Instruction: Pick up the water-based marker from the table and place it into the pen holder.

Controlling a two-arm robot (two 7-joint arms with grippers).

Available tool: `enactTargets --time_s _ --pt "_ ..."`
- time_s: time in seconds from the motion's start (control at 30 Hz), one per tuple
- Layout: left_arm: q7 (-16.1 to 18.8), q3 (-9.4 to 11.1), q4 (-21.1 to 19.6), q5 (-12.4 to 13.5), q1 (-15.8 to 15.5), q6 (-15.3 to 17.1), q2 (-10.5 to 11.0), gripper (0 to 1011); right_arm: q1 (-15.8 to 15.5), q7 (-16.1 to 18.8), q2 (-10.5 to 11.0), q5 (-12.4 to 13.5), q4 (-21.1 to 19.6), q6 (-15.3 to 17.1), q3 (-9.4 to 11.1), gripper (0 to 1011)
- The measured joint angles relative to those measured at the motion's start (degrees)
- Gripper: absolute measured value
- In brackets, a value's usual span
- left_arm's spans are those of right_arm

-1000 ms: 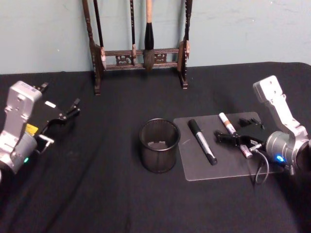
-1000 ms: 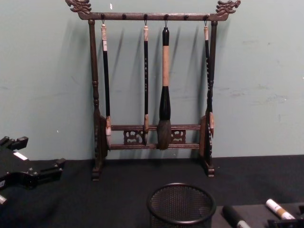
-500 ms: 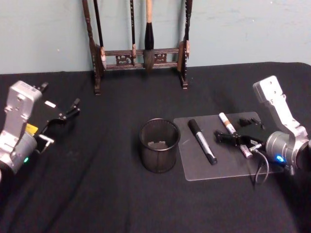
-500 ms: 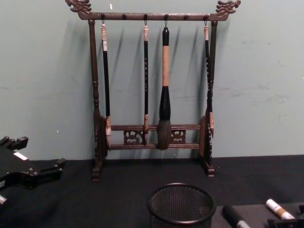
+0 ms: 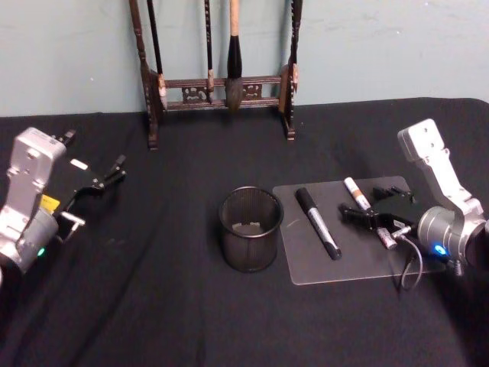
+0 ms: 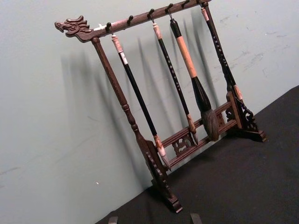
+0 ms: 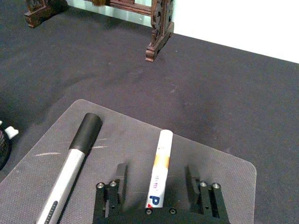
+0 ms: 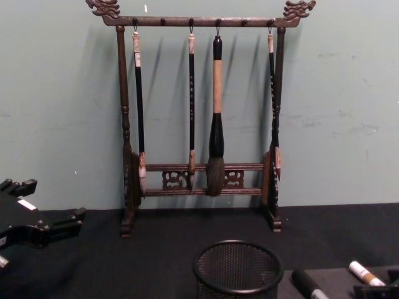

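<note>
Right gripper (image 5: 376, 205) sits low over clear mat (image 5: 306, 264), jaws wide, straddling marker (image 5: 356, 193), probably lined up to pinch. Pen holder (image 5: 250, 229) just beside mat. Left gripper (image 5: 103, 177) parked, open. Right wrist: marker lies between fingers (image 7: 121, 176), untouched.

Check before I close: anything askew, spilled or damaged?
Nothing stands out. The pen holder stands upright, the black-capped marker lies flat on the mat, the open right tool straddles the white marker, and the left tool sits open at far left.

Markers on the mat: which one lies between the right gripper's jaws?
The white, orange-banded marker, between the open jaws of the right gripper; the black-capped silver marker lies outside them.
</note>
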Motion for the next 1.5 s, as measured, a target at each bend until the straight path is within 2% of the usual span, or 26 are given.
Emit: enactTargets --time_s 0.27,0.3,0.4,0.47,0.5,0.77,0.97,1.17,1.3,1.5 --pt "0.0 0.0 0.0 0.0 0.0 0.0 0.0 1001 0.04 -0.04 0.03 0.08 0.0 0.0 -0.04 650" --pt "0.0 0.0 0.0 0.0 0.0 0.0 0.0 1001 0.04 -0.05 0.04 0.08 0.0 0.0 -0.04 579" --pt "0.0 0.0 0.0 0.0 0.0 0.0 0.0 1001 0.05 -0.06 0.04 0.11 0.0 0.0 -0.04 478" --pt "0.0 0.0 0.0 0.0 0.0 0.0 0.01 1001 0.05 -0.06 0.04 0.12 0.0 0.0 -0.04 447" --pt "0.0 0.0 0.0 0.0 0.0 0.0 0.0 1001 0.05 -0.06 0.04 0.13 0.0 0.0 -0.04 375" --pt "0.0 0.0 0.0 0.0 0.0 0.0 0.0 1001 0.05 -0.07 0.04 0.17 0.0 0.0 -0.04 168" --pt "0.0 0.0 0.0 0.0 0.0 0.0 0.0 1001 -0.09 0.11 -0.03 0.12 -0.13 -0.06 0.17 161" --pt "0.0 0.0 0.0 0.0 0.0 0.0 0.0 1001 -0.94 0.89 -0.37 -0.17 -1.83 -1.44 1.42 161" --pt "0.0 0.0 0.0 0.0 0.0 0.0 0.0 1001 -1.59 1.13 -0.73 -0.47 -3.47 -3.81 2.55 161" --pt "0.0 0.0 0.0 0.0 0.0 0.0 0.0 1001 -2.83 2.27 -2.05 -0.6 -5.91 -12.43 4.45 161"
